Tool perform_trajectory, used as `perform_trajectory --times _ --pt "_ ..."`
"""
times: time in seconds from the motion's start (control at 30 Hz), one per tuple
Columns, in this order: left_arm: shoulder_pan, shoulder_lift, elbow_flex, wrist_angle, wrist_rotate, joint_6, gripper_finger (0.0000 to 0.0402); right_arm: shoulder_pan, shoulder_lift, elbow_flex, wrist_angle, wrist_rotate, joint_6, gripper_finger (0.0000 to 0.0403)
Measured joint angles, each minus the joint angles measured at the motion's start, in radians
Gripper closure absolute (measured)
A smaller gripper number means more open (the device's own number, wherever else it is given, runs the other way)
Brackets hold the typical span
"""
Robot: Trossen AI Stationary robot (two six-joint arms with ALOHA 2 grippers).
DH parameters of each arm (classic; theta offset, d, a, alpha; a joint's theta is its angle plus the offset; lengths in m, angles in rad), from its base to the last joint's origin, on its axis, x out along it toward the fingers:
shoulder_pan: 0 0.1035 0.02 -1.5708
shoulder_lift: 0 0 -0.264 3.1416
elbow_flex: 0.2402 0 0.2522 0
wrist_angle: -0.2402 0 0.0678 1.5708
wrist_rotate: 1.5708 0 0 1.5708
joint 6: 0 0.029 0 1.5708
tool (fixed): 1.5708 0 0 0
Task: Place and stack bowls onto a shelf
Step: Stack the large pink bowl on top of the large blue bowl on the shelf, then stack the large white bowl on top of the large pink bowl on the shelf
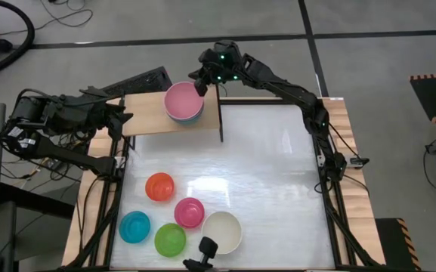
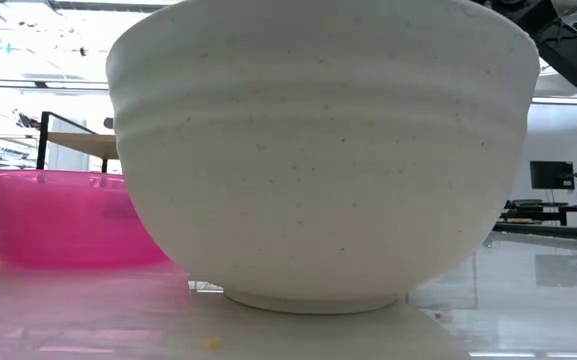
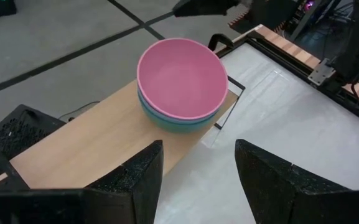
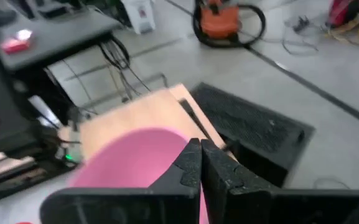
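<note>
Two bowls stacked on shelf (image 1: 146, 113), pink bowl (image 1: 183, 100) topmost, mouth up — right gripper (image 1: 201, 87) pinches rim; left gripper (image 1: 119, 121) gapes.

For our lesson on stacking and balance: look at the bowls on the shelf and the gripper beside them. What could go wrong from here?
1. The right gripper is shut at the rim of the pink bowl; withdrawing carelessly might drag or tip it.
2. The stack sits near the shelf end, so a nudge could push it off.
3. Five bowls wait on the table; a taller stack may wobble.
</note>
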State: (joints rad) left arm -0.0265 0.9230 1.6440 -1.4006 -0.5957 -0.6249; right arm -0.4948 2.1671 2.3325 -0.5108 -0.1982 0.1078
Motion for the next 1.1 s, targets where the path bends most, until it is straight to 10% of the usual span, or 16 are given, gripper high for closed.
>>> perform_trajectory --times 1.1 --pt "0.000 0.006 0.000 0.005 -0.017 -0.044 0.0216 0.136 -0.068 0.018 -0.302 -0.020 -0.090 0.0359"
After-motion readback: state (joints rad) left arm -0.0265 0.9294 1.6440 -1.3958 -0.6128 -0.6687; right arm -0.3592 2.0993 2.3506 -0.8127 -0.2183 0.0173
